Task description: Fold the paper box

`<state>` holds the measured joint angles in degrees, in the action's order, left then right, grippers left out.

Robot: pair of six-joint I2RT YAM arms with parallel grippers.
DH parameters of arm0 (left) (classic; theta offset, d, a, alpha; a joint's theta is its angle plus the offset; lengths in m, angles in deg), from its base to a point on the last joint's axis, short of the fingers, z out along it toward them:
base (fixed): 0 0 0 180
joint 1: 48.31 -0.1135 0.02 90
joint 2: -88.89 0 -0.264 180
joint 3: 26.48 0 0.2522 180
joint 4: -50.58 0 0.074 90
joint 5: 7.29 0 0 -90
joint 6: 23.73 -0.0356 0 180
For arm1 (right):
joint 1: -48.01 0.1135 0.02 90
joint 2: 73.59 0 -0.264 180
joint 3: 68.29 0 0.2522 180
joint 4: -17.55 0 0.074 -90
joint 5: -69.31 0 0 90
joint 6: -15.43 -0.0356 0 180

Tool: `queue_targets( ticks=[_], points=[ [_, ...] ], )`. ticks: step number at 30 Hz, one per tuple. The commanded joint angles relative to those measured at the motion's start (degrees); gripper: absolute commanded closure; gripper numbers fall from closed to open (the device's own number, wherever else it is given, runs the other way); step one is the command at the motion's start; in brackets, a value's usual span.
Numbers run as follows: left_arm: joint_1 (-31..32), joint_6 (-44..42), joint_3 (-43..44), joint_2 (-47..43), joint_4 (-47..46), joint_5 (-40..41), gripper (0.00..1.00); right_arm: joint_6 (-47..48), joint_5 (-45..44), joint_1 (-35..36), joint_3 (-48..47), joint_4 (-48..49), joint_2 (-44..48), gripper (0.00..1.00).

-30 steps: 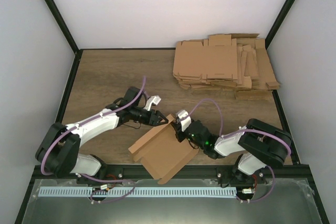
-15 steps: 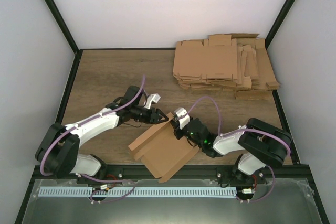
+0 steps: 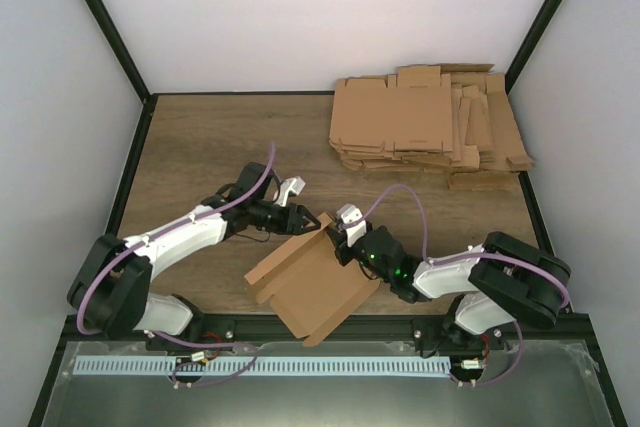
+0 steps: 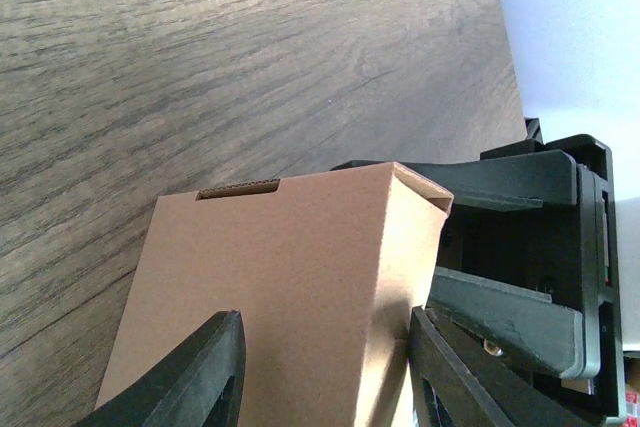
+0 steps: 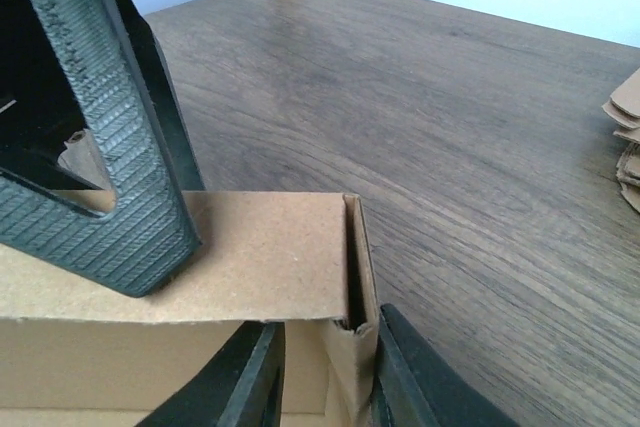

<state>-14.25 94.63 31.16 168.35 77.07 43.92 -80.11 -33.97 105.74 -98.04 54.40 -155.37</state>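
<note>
The paper box (image 3: 312,285) is a brown, partly folded cardboard piece lying near the front edge between the arms. My left gripper (image 3: 308,221) reaches its far corner from the left. In the left wrist view the gripper (image 4: 325,367) is part open over the folded wall (image 4: 290,267), its fingers well apart. My right gripper (image 3: 339,238) comes in from the right at the same corner. In the right wrist view the gripper (image 5: 325,382) stands open astride the short end wall (image 5: 355,277), with a gap at its left finger (image 5: 245,382). The left gripper's finger (image 5: 110,177) rests on the folded-over flap.
A pile of flat brown cardboard blanks (image 3: 430,132) lies at the back right of the wooden table (image 3: 200,137). Black frame posts and white walls enclose the table on three sides. The arm bases and a metal rail run along the near edge.
The right gripper's jaws have spread apart around the box's end wall, and its arm has shifted slightly. The left gripper and the box have stayed nearly still.
</note>
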Motion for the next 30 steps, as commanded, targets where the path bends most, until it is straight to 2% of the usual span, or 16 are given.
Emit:
queue_targets(
  ticks=[1,4,13,24,27,30],
  points=[
    [-0.1,-0.5,1.1,0.9,1.3,1.3,0.52,2.5,-0.1,0.4,-0.7,1.4,0.3,0.76],
    [-0.1,-1.1,1.5,1.2,1.4,-0.3,0.52,3.5,0.3,0.4,-1.9,1.2,-1.0,0.85],
    [-0.1,-1.8,2.3,1.7,1.2,-2.6,0.52,5.1,0.1,0.4,-4.3,1.9,-4.1,0.87],
    [-0.1,-1.5,2.1,1.1,0.2,-4.4,0.51,4.1,-1.5,0.4,-5.3,2.2,-6.1,0.99],
    [-0.1,-0.9,2.3,0.3,-0.3,-3.9,0.46,4.0,-2.7,0.4,-5.4,1.9,-5.9,0.99],
    [-0.2,1.0,2.6,-1.6,-0.6,-0.3,0.33,4.0,-2.8,0.4,-5.6,1.3,-5.8,0.99]
  ],
)
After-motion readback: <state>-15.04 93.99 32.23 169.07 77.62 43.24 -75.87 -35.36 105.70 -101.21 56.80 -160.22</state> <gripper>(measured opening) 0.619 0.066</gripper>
